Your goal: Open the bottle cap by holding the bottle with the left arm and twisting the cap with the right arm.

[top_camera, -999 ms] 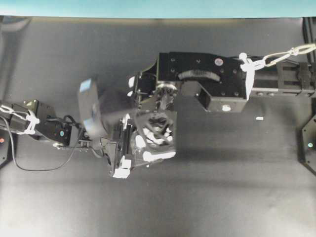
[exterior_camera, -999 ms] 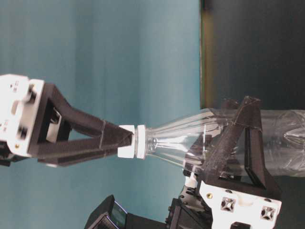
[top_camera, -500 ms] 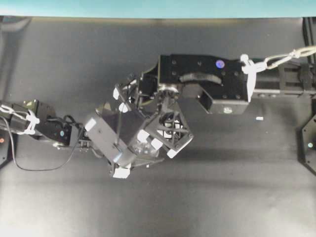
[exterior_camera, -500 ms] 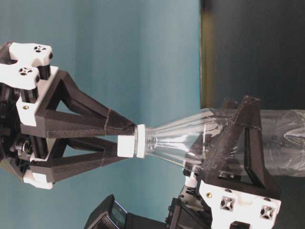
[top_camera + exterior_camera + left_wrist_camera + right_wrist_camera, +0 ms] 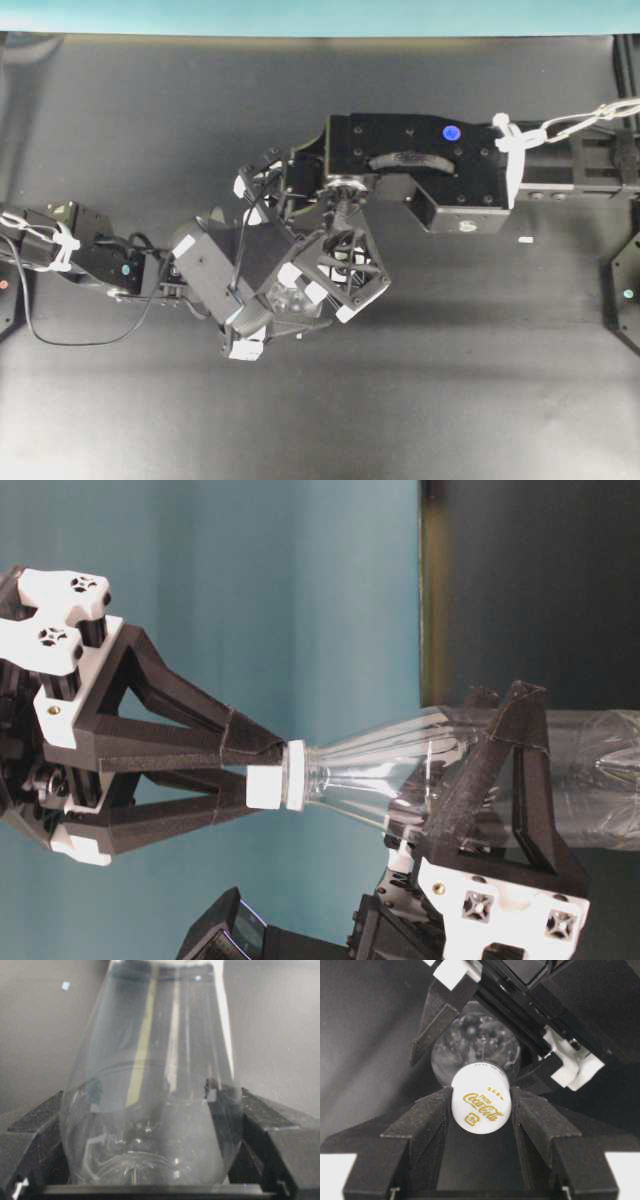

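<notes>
The clear plastic bottle (image 5: 400,770) is held off the black table, its round body (image 5: 155,1085) clamped between the fingers of my left gripper (image 5: 152,1097). From overhead, the left gripper (image 5: 262,305) sits just left of centre, and the bottle (image 5: 290,300) glints beneath the right gripper. The white bottle cap (image 5: 481,1105), printed with a gold logo, sits between the black lattice fingers of my right gripper (image 5: 481,1094), and both pads touch it. In the table-level view the cap (image 5: 266,787) is pinched at the right gripper's (image 5: 262,773) fingertips.
The right arm's broad black plate (image 5: 410,165) reaches in from the right edge. A small white scrap (image 5: 525,240) lies on the table (image 5: 450,380) to the right. Black mounts stand at the right edge (image 5: 628,295). A teal wall (image 5: 300,15) runs along the back.
The right gripper turned about its wrist axis by roughly a tenth of a turn on the cap in the first half second, then barely moved. Left gripper and bottle stayed put.
</notes>
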Controlling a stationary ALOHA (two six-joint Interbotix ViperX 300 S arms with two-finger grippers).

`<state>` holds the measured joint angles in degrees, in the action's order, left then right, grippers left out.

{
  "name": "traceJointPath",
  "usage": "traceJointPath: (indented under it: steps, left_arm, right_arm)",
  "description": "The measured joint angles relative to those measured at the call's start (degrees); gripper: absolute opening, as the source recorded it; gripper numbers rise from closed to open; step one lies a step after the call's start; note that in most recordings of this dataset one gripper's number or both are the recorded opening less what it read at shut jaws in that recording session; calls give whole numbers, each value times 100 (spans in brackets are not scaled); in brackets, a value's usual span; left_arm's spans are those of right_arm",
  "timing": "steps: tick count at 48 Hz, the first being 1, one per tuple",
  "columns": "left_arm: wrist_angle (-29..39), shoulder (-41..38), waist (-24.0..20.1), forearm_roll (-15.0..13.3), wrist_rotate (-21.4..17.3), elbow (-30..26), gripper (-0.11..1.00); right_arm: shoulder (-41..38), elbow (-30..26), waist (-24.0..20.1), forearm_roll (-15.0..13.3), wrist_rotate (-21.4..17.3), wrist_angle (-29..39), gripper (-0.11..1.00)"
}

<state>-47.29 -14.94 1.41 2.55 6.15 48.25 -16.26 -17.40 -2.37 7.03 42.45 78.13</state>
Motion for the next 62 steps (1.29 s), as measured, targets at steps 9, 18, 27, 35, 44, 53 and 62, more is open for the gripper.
traceJointPath:
  steps: [9,18,27,35,44,53,62]
  left_arm:
    - [0,9,0,0,0,0,83]
    - [0,0,0,0,9,0,83]
    - [0,0,-18,-9,0,9,83]
    - [0,9,-18,0,9,9,83]
    - [0,0,-18,0,9,0,83]
    - [0,9,-18,0,9,9,83]
    - [0,9,-26,0,9,9,83]
  right_arm:
    - [88,105,-167,-26,-185,-220,83]
    - [229,9,-193,-35,-721,-325,84]
    - [422,-343,-185,-97,-1907,-149,84]
    - [387,-615,-176,-316,-3498,308,84]
    - [123,-1151,-167,-431,-5142,835,84]
    - [-79,-1529,-158,-439,-6407,1037,84]
    - [-237,-1538,-158,-431,-7040,1151,84]
